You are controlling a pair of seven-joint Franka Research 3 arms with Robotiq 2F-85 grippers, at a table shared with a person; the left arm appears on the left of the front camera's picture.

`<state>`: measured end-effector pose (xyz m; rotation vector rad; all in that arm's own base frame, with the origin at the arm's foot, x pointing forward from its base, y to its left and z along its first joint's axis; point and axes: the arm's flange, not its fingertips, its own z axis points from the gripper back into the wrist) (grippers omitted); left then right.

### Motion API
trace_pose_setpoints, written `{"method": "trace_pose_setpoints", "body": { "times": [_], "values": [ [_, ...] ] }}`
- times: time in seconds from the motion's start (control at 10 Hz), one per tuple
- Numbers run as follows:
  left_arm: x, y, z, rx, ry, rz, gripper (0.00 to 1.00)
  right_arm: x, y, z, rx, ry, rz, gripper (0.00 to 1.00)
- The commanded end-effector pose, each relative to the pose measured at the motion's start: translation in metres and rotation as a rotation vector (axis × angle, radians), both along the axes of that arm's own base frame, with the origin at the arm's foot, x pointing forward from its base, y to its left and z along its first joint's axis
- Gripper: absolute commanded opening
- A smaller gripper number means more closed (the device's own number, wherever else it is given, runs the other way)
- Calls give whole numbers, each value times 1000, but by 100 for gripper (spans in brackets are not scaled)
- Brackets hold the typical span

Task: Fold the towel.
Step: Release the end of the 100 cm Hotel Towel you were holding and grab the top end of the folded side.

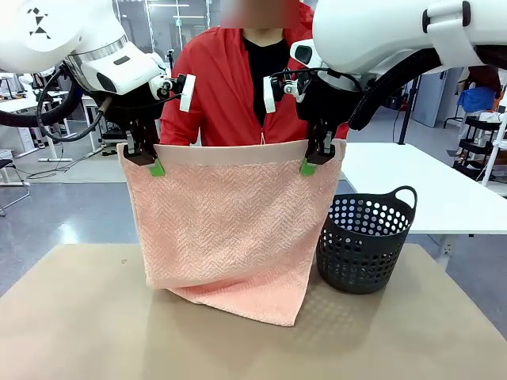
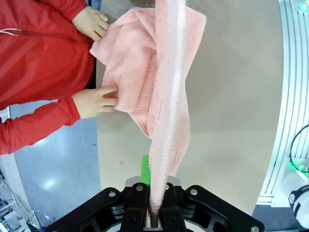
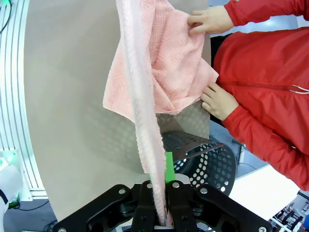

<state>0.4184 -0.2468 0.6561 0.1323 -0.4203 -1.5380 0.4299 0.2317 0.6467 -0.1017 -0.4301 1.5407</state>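
Observation:
The salmon-pink towel [image 1: 230,229] hangs spread above the table, its plain band along the top edge. My left gripper [image 1: 152,164] is shut on its top left corner and my right gripper [image 1: 310,164] is shut on its top right corner. The towel's lower edge hangs above the tabletop. In the left wrist view the towel [image 2: 164,96] runs up from my shut fingers [image 2: 135,205], and the person's hands [image 2: 94,101] hold its lower part. In the right wrist view the towel [image 3: 145,96] rises likewise from the shut fingers [image 3: 179,205], with a person's hand [image 3: 210,21] on its far end.
A dark perforated basket [image 1: 364,241] stands on the brown table [image 1: 79,317] just right of the towel. A person in a red jacket [image 1: 230,87] stands behind the towel at the far side. A white table [image 1: 412,186] lies beyond on the right.

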Motion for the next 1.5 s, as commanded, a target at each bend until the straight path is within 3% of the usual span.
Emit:
{"method": "trace_pose_setpoints", "body": {
  "times": [0.0, 1.4],
  "values": [
    [1, 1, 2, 7, -9, -1, 0, 1, -1, 1, -9, 0, 14, 0],
    [1, 1, 2, 7, -9, -1, 0, 1, -1, 1, -9, 0, 14, 0]
  ]
}}
